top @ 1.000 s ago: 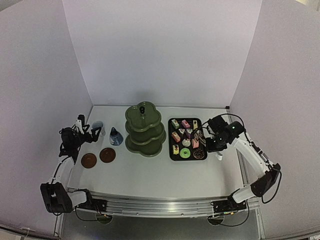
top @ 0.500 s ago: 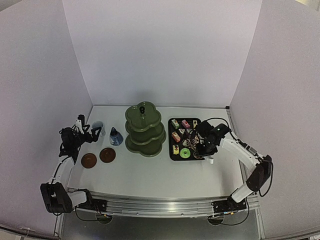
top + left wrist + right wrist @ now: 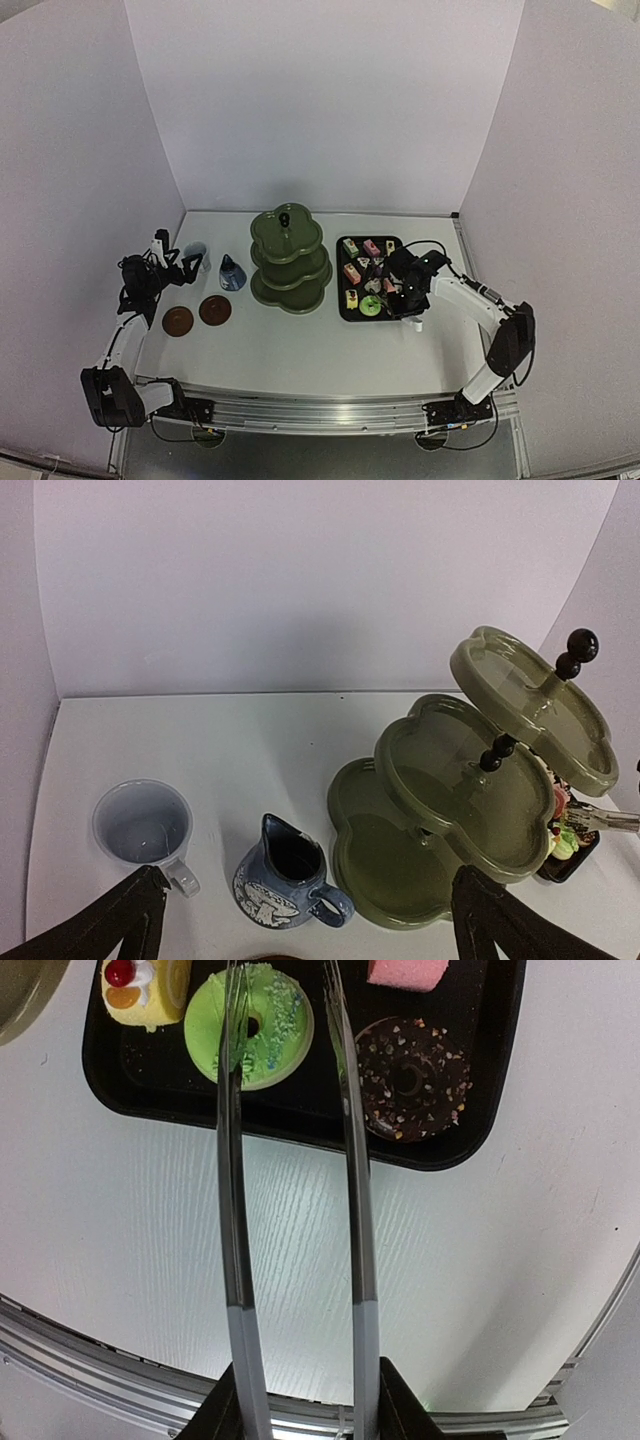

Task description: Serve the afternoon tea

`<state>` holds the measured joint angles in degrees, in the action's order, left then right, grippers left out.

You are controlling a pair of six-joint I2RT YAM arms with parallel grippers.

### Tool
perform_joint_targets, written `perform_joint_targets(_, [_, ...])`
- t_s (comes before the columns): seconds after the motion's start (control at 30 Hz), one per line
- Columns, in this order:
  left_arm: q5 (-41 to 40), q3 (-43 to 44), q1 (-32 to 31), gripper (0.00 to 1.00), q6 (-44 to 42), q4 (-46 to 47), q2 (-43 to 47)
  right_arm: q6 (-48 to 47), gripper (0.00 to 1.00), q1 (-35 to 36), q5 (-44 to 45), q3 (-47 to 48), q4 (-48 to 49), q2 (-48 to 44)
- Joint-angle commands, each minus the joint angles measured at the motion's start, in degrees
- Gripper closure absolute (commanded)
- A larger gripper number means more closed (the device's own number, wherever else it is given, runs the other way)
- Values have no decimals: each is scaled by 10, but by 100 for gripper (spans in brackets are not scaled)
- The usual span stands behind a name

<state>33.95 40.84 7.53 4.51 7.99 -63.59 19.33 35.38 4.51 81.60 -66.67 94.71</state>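
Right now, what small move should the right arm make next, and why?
Probably shift the tongs slightly across the green donut, then lower: held in the right gripper, one tip hangs over the donut near its hole, the other just off its edge, so they do not straddle it.

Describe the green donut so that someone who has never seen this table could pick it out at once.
Right of the olive-green tiered stand, seen from above, lies the black tray. In its near row the green donut sits between a yellow roll cake and a chocolate donut. It is the only bright green ring there.
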Motion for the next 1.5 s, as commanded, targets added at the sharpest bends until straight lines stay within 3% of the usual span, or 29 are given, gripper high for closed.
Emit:
perform_joint_targets(0.0, [9,5,-2,0,-3,13,7,-5,65,0,-1,1,6,12])
perform_joint_targets(0.5, [9,6,-2,0,-9,7,3,-5,64,0,-30,-7,1,-24])
perform_joint_targets(1.13, [9,7,-2,0,-8,3,2,-10,63,-1,-26,-11,-2,-4])
perform_joint_targets(1.3, [8,6,-2,0,-5,6,3,-17,73,-4,-38,-14,2,12])
perform_joint_targets(1.43, [5,3,-2,0,-6,7,5,-15,100,-5,-41,-6,2,10])
perform_joint_targets(1.47, [5,2,-2,0,-6,6,6,-15,100,-5,-41,-5,1,8])
